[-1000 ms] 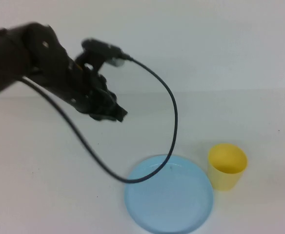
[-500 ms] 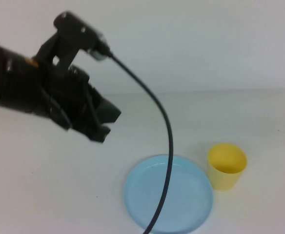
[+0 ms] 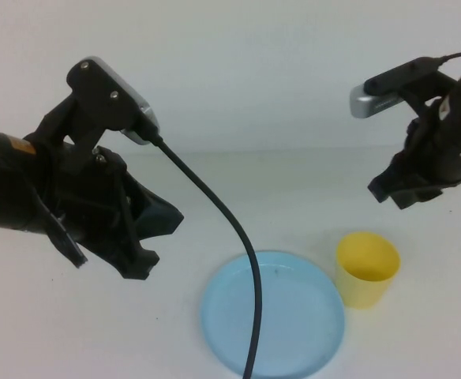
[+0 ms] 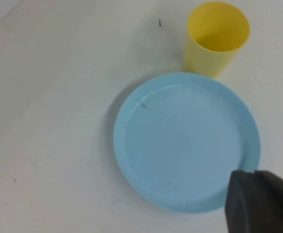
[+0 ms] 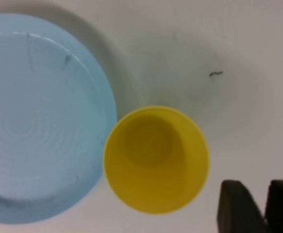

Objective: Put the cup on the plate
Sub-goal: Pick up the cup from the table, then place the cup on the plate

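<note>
The yellow cup [image 3: 367,268] stands upright on the white table, just right of the light-blue plate [image 3: 272,313] and close to its rim. The cup is empty [image 5: 156,160], and the plate [image 5: 39,116] has nothing on it. My left gripper [image 3: 155,237] hovers above the table to the left of the plate, its fingers [image 4: 258,201] shut on nothing, with the plate [image 4: 185,141] and cup [image 4: 218,36] below it. My right gripper [image 3: 395,193] hangs above and behind the cup. Its fingertips [image 5: 233,196] stand slightly apart with nothing between them.
A black cable [image 3: 238,260] runs from the left wrist camera [image 3: 124,99] and hangs across the plate in the high view. A small dark speck [image 5: 215,74] marks the white table [image 3: 73,332] near the cup.
The left arm has swung toward the near left and turned. The right arm has come into view at the upper right, above the cup. Cup and plate have stayed put.
</note>
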Robot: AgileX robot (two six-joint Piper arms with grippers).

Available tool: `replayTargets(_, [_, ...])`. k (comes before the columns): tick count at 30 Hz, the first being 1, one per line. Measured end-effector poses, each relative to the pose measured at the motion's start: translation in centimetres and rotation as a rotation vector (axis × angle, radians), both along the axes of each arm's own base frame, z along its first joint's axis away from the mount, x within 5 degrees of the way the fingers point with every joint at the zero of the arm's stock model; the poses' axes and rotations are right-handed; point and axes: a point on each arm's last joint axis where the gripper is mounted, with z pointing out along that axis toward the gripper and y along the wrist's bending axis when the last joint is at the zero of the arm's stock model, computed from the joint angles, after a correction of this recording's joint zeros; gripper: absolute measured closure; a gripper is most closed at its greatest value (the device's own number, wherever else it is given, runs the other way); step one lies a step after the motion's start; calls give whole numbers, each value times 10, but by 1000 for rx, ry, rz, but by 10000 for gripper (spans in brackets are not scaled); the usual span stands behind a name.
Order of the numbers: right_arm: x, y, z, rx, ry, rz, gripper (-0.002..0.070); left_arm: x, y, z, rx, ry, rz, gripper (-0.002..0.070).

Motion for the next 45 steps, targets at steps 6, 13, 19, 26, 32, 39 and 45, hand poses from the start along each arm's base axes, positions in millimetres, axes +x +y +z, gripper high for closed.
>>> replayTargets(6, [14,8,-28,-23,83,8,293,0,0,0,2,-8,-2,673])
replayTargets(13, [21,12,-55,-59,171,6,209,0,0,0,1,-11,-3,673])
replayTargets(19, [28,15,-68,-67,176,8,207,2,-2,3,-45,-14,14,673])
replayTargets(26, [37,17,-105,-117,249,-11,334,6,-1,5,-30,-84,15,673])
replayTargets(32, [38,11,-105,-200,285,0,629,10,7,7,44,-153,74,673])
replayTargets(39, [46,17,-32,-116,135,-16,646,-13,34,5,74,-241,286,673])
replayTargets(45, [25,56,13,71,83,46,647,-47,53,-13,61,-298,356,673])
